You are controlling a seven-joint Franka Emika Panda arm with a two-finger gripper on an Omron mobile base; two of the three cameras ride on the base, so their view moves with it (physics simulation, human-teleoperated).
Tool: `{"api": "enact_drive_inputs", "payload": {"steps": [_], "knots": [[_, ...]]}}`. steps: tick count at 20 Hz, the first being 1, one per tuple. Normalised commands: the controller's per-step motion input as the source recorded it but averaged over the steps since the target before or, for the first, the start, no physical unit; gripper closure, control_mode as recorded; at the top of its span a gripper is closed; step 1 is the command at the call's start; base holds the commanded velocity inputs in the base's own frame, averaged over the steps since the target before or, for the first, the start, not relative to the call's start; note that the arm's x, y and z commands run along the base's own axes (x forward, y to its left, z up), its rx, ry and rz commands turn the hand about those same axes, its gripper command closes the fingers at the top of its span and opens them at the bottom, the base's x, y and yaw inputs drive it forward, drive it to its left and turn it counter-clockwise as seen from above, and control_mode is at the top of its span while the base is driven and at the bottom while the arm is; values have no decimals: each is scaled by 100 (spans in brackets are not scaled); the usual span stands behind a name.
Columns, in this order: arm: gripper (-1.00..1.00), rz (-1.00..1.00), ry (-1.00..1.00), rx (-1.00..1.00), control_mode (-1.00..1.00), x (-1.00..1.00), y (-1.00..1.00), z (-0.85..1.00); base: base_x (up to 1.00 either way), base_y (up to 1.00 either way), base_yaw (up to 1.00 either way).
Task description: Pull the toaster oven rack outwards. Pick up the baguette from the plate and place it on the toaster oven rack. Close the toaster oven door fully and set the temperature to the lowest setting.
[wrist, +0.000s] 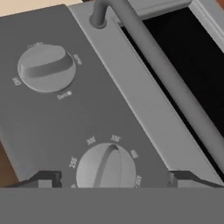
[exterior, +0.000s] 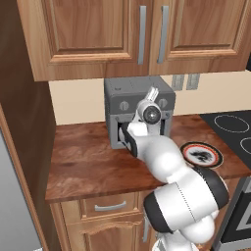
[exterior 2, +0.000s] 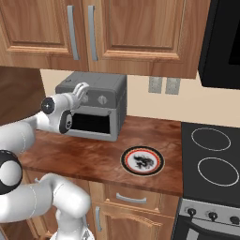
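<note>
Gripper (wrist: 113, 179) at toaster oven (exterior 2: 101, 84) front panel, fingers (wrist: 43, 178) wide apart, straddling temp knob (wrist: 106, 166), not touching it. 2nd knob (wrist: 46, 68) at 10 o'clock. Toaster oven door (exterior 2: 93, 123) shut, handle bar (wrist: 162, 70) at 1 o'clock. Plate (exterior 2: 142, 160) bare on counter (exterior 2: 79, 157), 4 o'clock of oven.

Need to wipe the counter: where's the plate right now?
In the right base view, the plate sits on the counter, right of the toaster oven and left of the stove.
</note>
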Motion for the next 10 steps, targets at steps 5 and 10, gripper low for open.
{"api": "enact_drive_inputs", "payload": {"steps": [5, 10], "knots": [[-100, 0, 0, 0, -100, 20, 8, 0, 0, 0, 0], [-100, 0, 0, 0, -100, 27, 0, 0, 0, 0, 0]]}}
